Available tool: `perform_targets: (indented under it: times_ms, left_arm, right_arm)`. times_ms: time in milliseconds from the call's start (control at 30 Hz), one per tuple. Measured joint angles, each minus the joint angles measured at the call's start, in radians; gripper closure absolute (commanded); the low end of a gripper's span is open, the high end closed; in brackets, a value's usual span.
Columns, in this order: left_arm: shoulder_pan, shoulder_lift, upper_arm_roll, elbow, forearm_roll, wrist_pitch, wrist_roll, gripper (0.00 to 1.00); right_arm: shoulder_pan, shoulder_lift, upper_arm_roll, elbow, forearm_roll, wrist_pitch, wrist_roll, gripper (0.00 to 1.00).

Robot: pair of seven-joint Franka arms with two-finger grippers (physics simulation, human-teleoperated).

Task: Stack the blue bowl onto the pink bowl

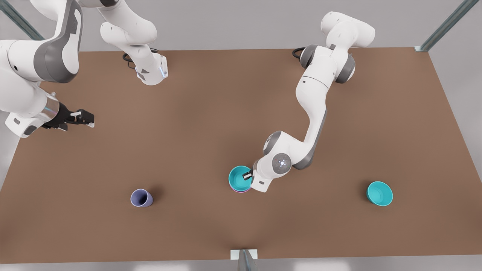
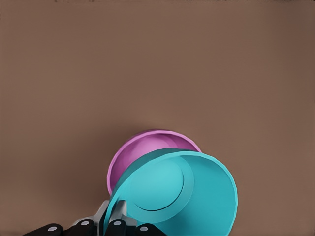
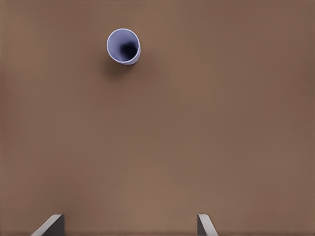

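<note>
The blue bowl [image 1: 238, 177] [image 2: 182, 196] is held by its rim in my left gripper [image 1: 247, 175] [image 2: 114, 220], which is shut on it. It hangs tilted right over the pink bowl [image 1: 241, 191] [image 2: 142, 150] and covers most of it; I cannot tell whether the two touch. In the front view only a thin pink edge shows under the teal. My right gripper [image 1: 87, 118] [image 3: 129, 225] waits open and empty above the table at the front view's far left.
A second teal bowl [image 1: 379, 193] lies at the front view's right near the front edge. A small lavender cup [image 1: 141, 198] [image 3: 123, 46] lies at the front left. A metal post [image 1: 244, 259] stands at the table's front edge.
</note>
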Motion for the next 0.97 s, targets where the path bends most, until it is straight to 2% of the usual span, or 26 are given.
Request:
perform_targets:
  times_ms: [333, 367, 400, 500, 633, 733, 867, 967]
  left_arm:
    - [0.0, 0.015, -0.007, -0.006, -0.01, 0.012, -0.064, 0.79]
    - [0.001, 0.015, -0.007, -0.006, -0.011, 0.013, -0.068, 0.17]
    - [0.003, 0.016, -0.007, -0.007, -0.013, 0.014, -0.072, 0.0]
    - [0.04, -0.019, -0.003, -0.008, -0.019, -0.023, -0.077, 0.0]
    - [0.252, -0.34, 0.002, -0.005, 0.152, -0.324, -0.042, 0.0]
    - [0.372, -0.488, 0.001, -0.016, 0.274, -0.508, 0.064, 0.0]
    - [0.419, -0.753, -0.007, -0.385, 0.354, -0.529, 0.23, 0.0]
    - [0.422, -0.792, -0.013, -0.444, 0.368, -0.509, 0.333, 0.0]
  right_arm:
    - [0.0, 0.0, -0.001, -0.001, 0.0, 0.001, -0.003, 0.0]
    - [0.0, 0.0, -0.001, -0.001, 0.0, 0.001, -0.003, 0.0]
    - [0.0, 0.0, -0.001, -0.001, 0.0, 0.001, -0.004, 0.0]
    - [-0.001, 0.0, -0.002, -0.001, 0.0, 0.001, -0.004, 0.0]
    - [-0.001, 0.0, -0.001, -0.001, 0.0, 0.002, -0.005, 0.0]
    - [0.0, 0.0, -0.002, -0.001, 0.0, 0.002, -0.006, 0.0]
    - [-0.001, -0.003, -0.002, 0.006, -0.008, 0.002, -0.007, 0.0]
    - [-0.001, -0.004, -0.002, 0.006, -0.01, 0.002, -0.007, 0.0]
